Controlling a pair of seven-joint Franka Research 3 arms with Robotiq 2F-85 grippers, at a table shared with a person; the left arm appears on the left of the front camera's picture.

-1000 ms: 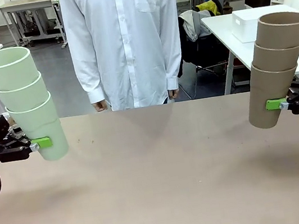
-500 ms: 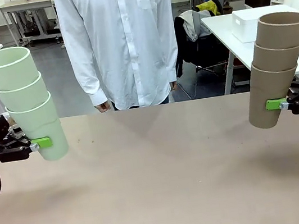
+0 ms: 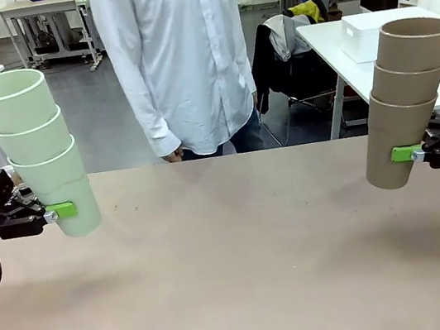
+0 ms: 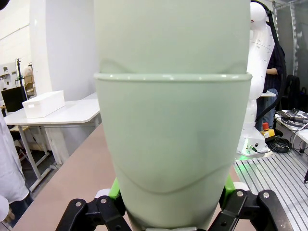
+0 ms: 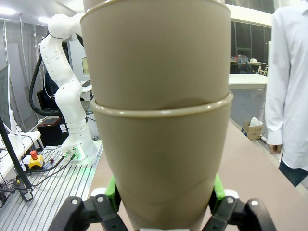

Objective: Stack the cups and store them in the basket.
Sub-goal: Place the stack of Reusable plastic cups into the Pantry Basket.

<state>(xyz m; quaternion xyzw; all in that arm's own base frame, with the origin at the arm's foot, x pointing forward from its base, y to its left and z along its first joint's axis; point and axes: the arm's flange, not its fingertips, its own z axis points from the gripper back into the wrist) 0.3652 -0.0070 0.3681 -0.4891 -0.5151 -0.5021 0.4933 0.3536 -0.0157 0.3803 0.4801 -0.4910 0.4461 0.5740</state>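
Note:
A stack of three pale mint green cups (image 3: 37,148) hangs tilted above the table's left side, with my left gripper (image 3: 58,211) shut on the bottom cup. The left wrist view shows that green stack (image 4: 172,120) rising between the green pads (image 4: 113,188). At the right side, a stack of three tan-brown cups (image 3: 406,98) is held off the table, my right gripper (image 3: 405,154) shut on its lowest cup. In the right wrist view the brown stack (image 5: 156,120) stands between the fingers. The basket is out of view.
A person in a white shirt (image 3: 181,54) stands at the far edge of the bare tan table (image 3: 235,263), leaning to the picture's left. Behind are white tables, a white box (image 3: 371,32) and a chair with clothes.
The person has shifted and turned at the far side. Both arms and their cup stacks have not moved.

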